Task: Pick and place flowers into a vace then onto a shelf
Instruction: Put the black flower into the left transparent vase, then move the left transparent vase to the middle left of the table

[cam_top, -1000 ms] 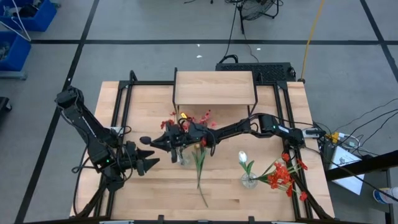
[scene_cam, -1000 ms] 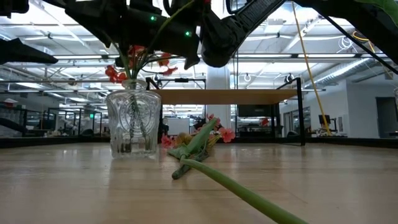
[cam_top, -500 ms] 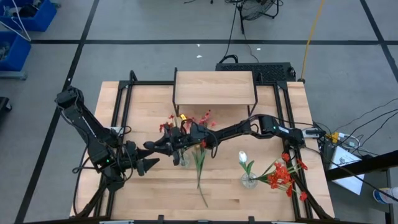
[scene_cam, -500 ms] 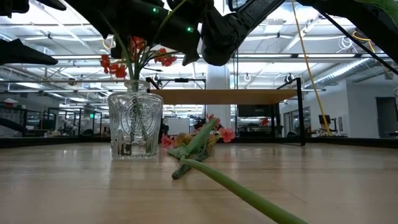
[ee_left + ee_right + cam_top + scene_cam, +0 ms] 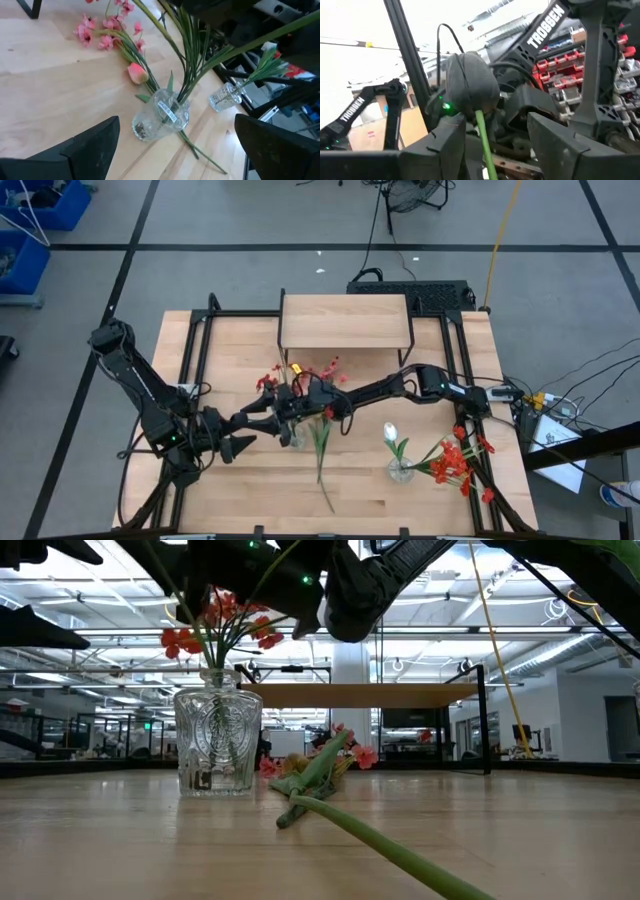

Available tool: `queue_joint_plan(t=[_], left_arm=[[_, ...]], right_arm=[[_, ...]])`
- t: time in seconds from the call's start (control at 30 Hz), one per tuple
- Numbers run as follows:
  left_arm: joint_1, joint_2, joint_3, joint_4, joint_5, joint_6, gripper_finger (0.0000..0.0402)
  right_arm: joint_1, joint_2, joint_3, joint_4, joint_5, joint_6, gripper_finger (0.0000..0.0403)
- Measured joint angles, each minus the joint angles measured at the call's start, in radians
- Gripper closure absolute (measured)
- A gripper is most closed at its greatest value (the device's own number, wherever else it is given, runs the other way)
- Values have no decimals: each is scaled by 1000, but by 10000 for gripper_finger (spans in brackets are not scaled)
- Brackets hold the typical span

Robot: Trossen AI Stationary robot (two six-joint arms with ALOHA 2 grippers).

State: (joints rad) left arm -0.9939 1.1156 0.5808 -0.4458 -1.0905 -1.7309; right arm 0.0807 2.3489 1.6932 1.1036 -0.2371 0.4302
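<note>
A cut-glass vase [image 5: 293, 432] [image 5: 218, 740] [image 5: 160, 117] stands on the table. It holds green stems with red blossoms [image 5: 225, 620]. My right gripper [image 5: 255, 416] [image 5: 495, 145] reaches over the vase from the table's right and is open. A green stem [image 5: 485, 140] with a bud [image 5: 470, 85] that shows dark runs between its fingers. My left gripper [image 5: 238, 445] [image 5: 175, 150] is open just left of the vase, touching nothing. A pink-bud stem [image 5: 137, 74] [image 5: 320, 452] lies flat on the table beside the vase. The shelf [image 5: 345, 320] [image 5: 360, 695] stands at the far edge. My right gripper has the green stem [image 5: 487, 150] between its open fingers and running along them. Whether either finger [image 5: 445, 145] touches the stem, I cannot tell. The bud stands out beyond the fingertips.
A small glass vase [image 5: 398, 470] [image 5: 225, 95] with a white bud stands right of centre. A bunch of red flowers [image 5: 455, 460] leans out of it. Pink blossoms [image 5: 100, 35] lie between the cut-glass vase and the shelf. Bare wood shows along the near edge.
My right gripper has drifted a little toward the table's near edge, over the vase, with the dark-budded stem. In the low view the red blossoms above the vase now stand higher and more spread than a second ago.
</note>
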Motion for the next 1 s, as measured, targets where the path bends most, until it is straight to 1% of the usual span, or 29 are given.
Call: queue_joint_plan(t=[0.13, 0.4, 0.53, 0.7, 0.87, 1.0], left_arm=[[0, 0, 0, -1, 18, 1, 2], [0, 0, 0, -10, 17, 0, 2], [0, 0, 0, -21, 18, 0, 2], [0, 0, 0, -28, 18, 0, 2], [0, 0, 0, -30, 18, -1, 2], [0, 0, 0, -35, 17, -1, 2]], right_arm=[[0, 0, 0, 22, -2, 4, 188], [17, -2, 0, -110, -4, -26, 185], [16, -2, 0, -164, -7, -13, 183], [15, -4, 0, -106, -4, 1, 183], [14, -53, 0, -227, -30, -34, 183], [13, -103, 0, -319, -30, -82, 183]])
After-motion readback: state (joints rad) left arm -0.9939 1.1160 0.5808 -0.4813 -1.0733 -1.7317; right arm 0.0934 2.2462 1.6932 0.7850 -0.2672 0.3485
